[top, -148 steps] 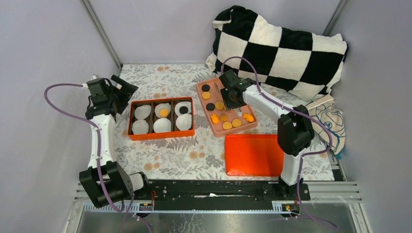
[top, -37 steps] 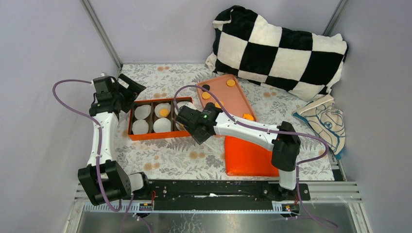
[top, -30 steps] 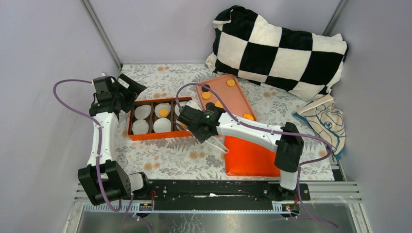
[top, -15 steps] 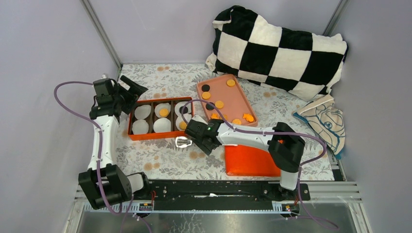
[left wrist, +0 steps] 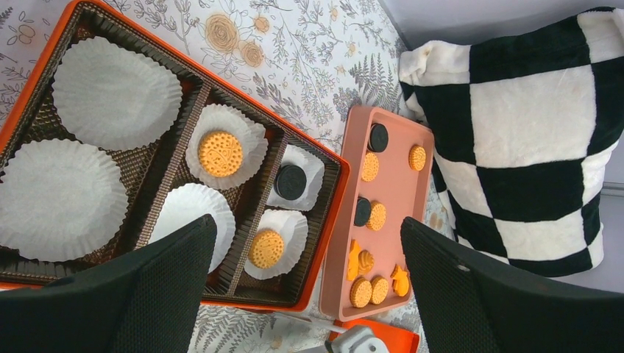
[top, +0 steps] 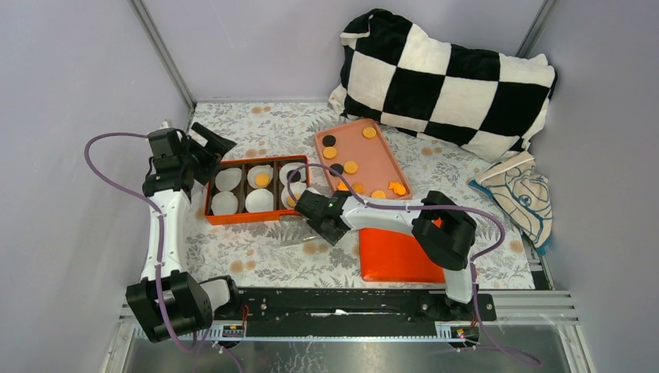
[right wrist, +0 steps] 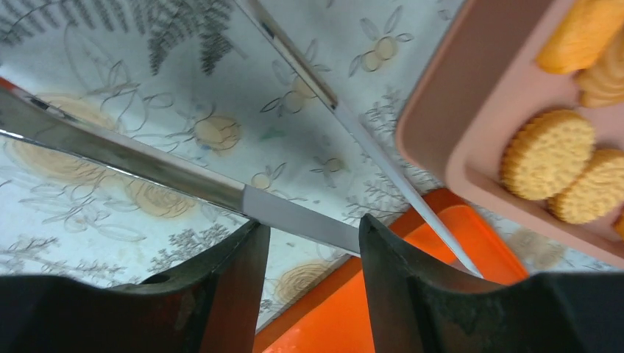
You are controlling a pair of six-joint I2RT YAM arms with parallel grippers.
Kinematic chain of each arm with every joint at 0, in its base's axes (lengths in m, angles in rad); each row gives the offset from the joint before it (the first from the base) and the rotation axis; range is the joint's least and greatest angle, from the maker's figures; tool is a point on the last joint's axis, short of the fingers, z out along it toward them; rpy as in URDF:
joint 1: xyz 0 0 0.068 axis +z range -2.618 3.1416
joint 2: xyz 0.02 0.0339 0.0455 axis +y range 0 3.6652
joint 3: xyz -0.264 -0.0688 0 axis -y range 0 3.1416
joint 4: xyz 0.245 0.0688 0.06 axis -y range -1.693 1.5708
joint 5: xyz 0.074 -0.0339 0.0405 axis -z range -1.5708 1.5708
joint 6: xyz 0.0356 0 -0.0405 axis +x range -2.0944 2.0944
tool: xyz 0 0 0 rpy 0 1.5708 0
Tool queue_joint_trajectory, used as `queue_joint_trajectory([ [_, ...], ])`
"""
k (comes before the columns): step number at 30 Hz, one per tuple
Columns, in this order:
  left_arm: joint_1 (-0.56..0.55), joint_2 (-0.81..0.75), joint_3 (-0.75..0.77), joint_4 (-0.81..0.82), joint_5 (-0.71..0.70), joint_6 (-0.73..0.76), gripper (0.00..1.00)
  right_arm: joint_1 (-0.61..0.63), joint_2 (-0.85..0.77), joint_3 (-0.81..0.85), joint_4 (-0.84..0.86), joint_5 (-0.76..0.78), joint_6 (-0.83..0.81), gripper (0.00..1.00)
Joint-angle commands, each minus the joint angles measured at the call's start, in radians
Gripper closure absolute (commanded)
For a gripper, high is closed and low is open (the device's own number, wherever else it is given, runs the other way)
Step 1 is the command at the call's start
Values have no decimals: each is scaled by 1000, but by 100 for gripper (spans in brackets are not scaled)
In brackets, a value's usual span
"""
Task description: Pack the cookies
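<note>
Cookies (top: 351, 167), mostly golden-orange and a few black, lie in the pink tray (top: 381, 151); they also show in the left wrist view (left wrist: 375, 216). The orange box (top: 256, 216) holds white liners. Three of these hold cookies: one orange (left wrist: 221, 153), one black (left wrist: 291, 181), one orange (left wrist: 266, 248). My right gripper (top: 309, 221) is low over the cloth in front of the box's right corner, shut on metal tongs (right wrist: 147, 165) that point left. My left gripper (top: 208, 148) is open and empty, above the box's far left corner.
An orange lid (top: 400, 249) lies under the right arm, near the front. A black-and-white checked pillow (top: 443, 78) fills the back right. A printed cloth bag (top: 524, 198) lies at the right edge. A flowered cloth (top: 256, 256) covers the table.
My right arm went from the pink tray to the box, then drew back to the box's near right corner. An orange cookie now lies in the near right liner. The left arm barely moved.
</note>
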Motion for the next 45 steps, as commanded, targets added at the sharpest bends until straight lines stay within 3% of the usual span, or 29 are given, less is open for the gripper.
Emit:
queue_joint_trajectory([
  [1,7,-24,-16,-6,9,21,1,-3,-36,-23,-7,-147,2,46],
  [6,7,-22,-31,1,15,18,1,-2,-115,-54,-11,-160,-5,44],
  [10,6,-17,-35,2,24,18,1,-2,-100,3,-55,-191,-55,54],
  [12,7,-22,-34,1,25,21,1,-2,-89,28,-59,-242,-63,54],
  [14,7,-28,-30,-6,26,27,1,-2,-97,38,-54,-217,-51,46],
  [18,7,-43,-29,-12,24,30,1,-2,-126,33,-45,-78,-77,19],
  [21,7,-45,-34,-12,28,28,1,-3,-115,36,-42,-60,-121,11],
  [35,6,-47,-62,-17,39,26,1,-111,-7,13,0,-247,-158,9],
  [45,7,-43,-57,-16,36,24,1,-114,29,-21,19,-413,-133,10],
])
